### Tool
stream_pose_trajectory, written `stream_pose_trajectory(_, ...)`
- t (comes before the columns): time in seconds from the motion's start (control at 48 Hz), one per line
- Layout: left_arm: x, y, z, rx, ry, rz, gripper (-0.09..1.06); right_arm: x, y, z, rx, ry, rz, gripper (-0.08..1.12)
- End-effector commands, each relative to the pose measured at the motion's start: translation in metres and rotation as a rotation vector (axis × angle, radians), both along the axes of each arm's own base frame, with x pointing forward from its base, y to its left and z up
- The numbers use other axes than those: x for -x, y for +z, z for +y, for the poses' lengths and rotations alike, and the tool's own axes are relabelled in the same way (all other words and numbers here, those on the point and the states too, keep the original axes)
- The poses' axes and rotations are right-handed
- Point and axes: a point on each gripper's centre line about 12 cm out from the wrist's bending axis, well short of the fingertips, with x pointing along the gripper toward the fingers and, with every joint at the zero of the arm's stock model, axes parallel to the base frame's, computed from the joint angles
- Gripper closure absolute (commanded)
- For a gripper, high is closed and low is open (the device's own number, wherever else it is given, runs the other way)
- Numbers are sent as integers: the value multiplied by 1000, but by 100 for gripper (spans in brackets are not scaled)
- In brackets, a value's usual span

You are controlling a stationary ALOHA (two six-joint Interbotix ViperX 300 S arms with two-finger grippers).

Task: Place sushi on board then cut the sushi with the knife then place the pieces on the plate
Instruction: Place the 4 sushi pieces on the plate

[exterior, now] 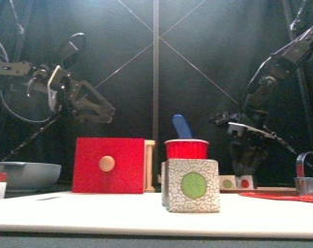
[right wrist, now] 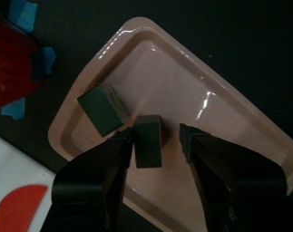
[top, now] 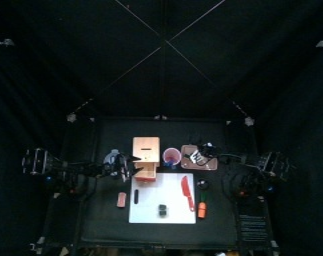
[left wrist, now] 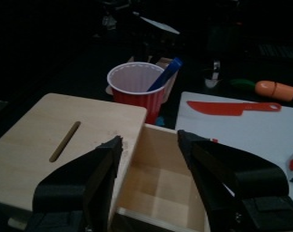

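The right gripper hung over the pink tray toward the counter's back-right corner, its jaws narrowly apart around a sushi piece. A second piece lay just beside. The left gripper, spread wide, hovered over the wooden box. A third piece stood on the white board.

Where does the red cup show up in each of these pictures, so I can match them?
Top view: red cup mid-table, just right of the wooden box.
Front view: centre, behind a speckled sushi piece, box to its left.
Left wrist view: just past the box, with the blue knife inside.
Right wrist view: only a red shape at the edge; cannot tell.
Shared landmark: the wooden box.
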Motion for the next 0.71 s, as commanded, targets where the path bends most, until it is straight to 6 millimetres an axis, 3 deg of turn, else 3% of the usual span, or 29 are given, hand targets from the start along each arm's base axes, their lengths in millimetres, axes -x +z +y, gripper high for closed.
stream_pose_trajectory(0.021,-4,8,1,-6,3,-28,9,-3,20,26,-15,50,-50,23)
stream_pose_trajectory(0.292,-8,12,3,-9,8,-40,9,-70,42,151,-38,503,-281,23)
stream_pose_trajectory(0.479,-10,12,3,-4,8,-43,9,-118,38,187,-54,607,-354,23)
stream_pose_trajectory(0.604,-9,10,2,-1,5,-36,9,-157,27,207,-37,678,-324,23)
stream_pose_trajectory(0.708,-8,6,1,4,5,-20,9,-175,21,219,-36,710,-277,23)
